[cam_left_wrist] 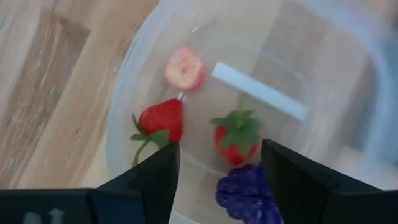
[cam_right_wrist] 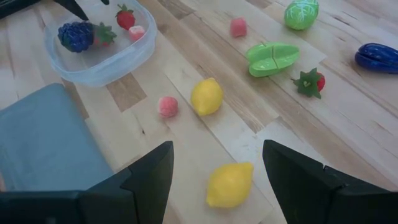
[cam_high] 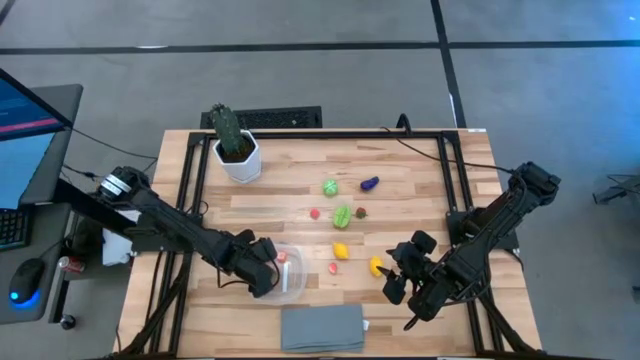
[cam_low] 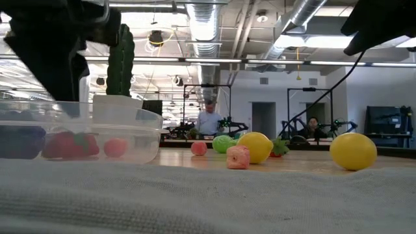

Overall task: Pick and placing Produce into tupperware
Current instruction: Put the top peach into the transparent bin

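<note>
Left pincer [cam_left_wrist: 217, 168] above berry-filled tupperware [cam_left_wrist: 124, 112]

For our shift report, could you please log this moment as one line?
left gripper: open over tupperware | inside: two strawberries, grapes, pink piece | right gripper: open above lemon

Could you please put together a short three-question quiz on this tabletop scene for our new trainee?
1. True or false: the left gripper hangs open above the tupperware.
2. How many strawberries lie inside it? A) one B) two C) four
3. Fill in: just ahead of the right gripper lies a yellow ____.

Key: 1 true; 2 B; 3 lemon.
</note>
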`<action>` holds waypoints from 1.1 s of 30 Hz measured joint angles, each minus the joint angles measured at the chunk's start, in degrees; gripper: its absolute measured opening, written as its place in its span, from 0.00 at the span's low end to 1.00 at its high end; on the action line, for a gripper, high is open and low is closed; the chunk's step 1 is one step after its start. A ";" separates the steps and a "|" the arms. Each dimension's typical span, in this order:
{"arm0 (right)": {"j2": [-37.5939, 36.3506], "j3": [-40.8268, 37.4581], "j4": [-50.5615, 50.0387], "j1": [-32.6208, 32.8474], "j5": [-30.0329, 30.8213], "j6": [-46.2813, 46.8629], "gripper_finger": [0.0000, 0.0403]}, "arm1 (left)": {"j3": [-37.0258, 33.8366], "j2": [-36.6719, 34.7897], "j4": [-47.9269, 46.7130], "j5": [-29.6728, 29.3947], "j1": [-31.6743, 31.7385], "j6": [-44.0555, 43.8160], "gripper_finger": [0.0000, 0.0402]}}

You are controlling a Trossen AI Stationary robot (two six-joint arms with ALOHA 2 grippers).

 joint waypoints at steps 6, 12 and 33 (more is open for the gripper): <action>-0.02 0.00 -0.01 -0.11 0.00 0.00 0.67 | 0.02 -6.20 4.43 -5.00 0.99 5.09 0.54; 0.00 0.00 0.07 -0.51 0.00 0.00 0.67 | 0.04 -10.96 6.86 -9.23 5.12 14.74 0.54; -0.06 0.02 3.05 -1.81 0.04 -0.15 0.67 | 0.04 1.85 20.80 10.32 32.26 31.98 0.54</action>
